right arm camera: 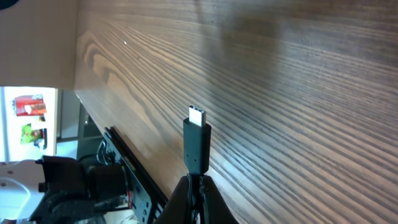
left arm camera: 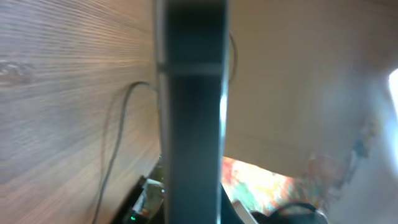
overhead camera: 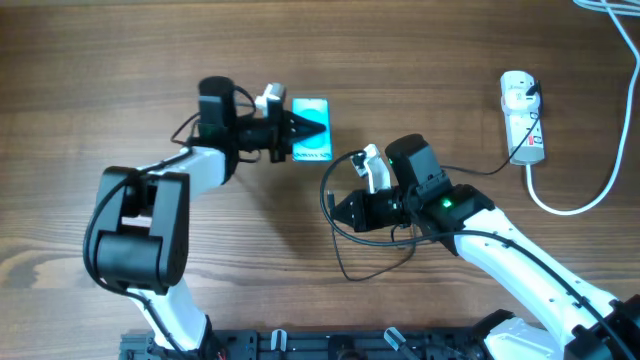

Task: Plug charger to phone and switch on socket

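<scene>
My left gripper (overhead camera: 300,133) is shut on the phone (overhead camera: 313,128), whose teal screen and white edging show in the overhead view. In the left wrist view the phone (left arm camera: 191,112) stands edge-on as a dark vertical bar through the middle, and the fingers are hidden. My right gripper (overhead camera: 340,211) is shut on the charger cable (overhead camera: 343,262) just behind its connector. In the right wrist view the connector tip (right arm camera: 197,117) points up from the closed fingers (right arm camera: 198,190), above bare table. The socket (overhead camera: 522,125) lies at the far right with the black plug (overhead camera: 531,94) in it.
The thick white cord (overhead camera: 590,195) loops from the socket along the right edge. The thin black cable (overhead camera: 485,168) hangs in a loop below my right gripper and runs on toward the socket. The arms' base rail (overhead camera: 330,345) lines the front edge.
</scene>
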